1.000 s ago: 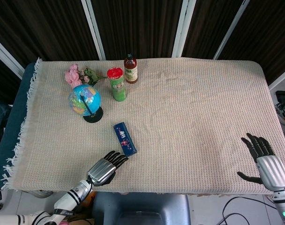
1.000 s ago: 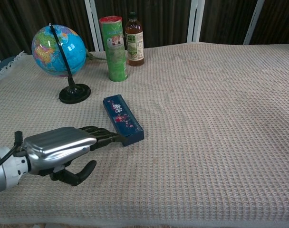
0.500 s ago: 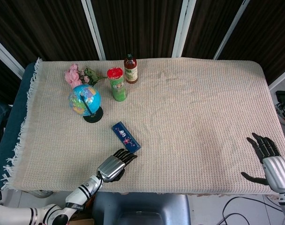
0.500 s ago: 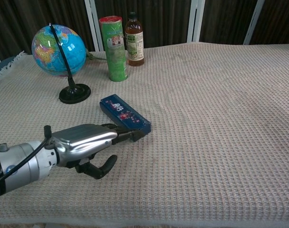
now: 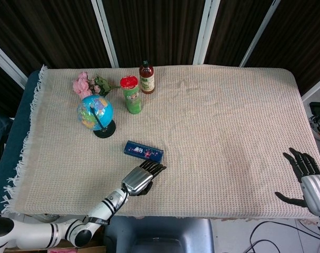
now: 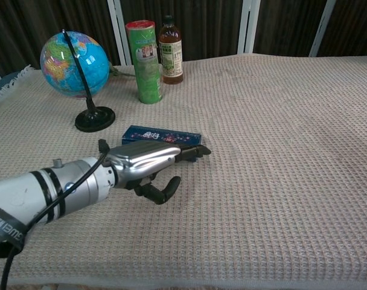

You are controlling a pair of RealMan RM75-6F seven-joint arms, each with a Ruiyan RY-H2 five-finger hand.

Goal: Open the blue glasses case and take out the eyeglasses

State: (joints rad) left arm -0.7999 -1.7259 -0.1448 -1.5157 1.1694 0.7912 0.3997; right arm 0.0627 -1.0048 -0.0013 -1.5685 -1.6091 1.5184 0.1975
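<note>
Case still shut, nudged rather than gripped.

Left hand (image 6: 148,162) flat, fingers outstretched against near side of blue glasses case (image 5: 143,151), holding nothing; case lying crosswise toward table's (image 5: 228,116) front-left, just in front of globe (image 5: 95,112). Risk: skidding away again on cloth instead of opening. Right hand (image 5: 310,184) spread and empty at front-right corner.

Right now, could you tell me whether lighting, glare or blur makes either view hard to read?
Head view: even, soft light, faint shadows, all sharp; the right hand is cut by the frame edge. Chest view: bright sheen on the left hand, which hides part of the case; the globe shows a small highlight; nothing blurred.
</note>
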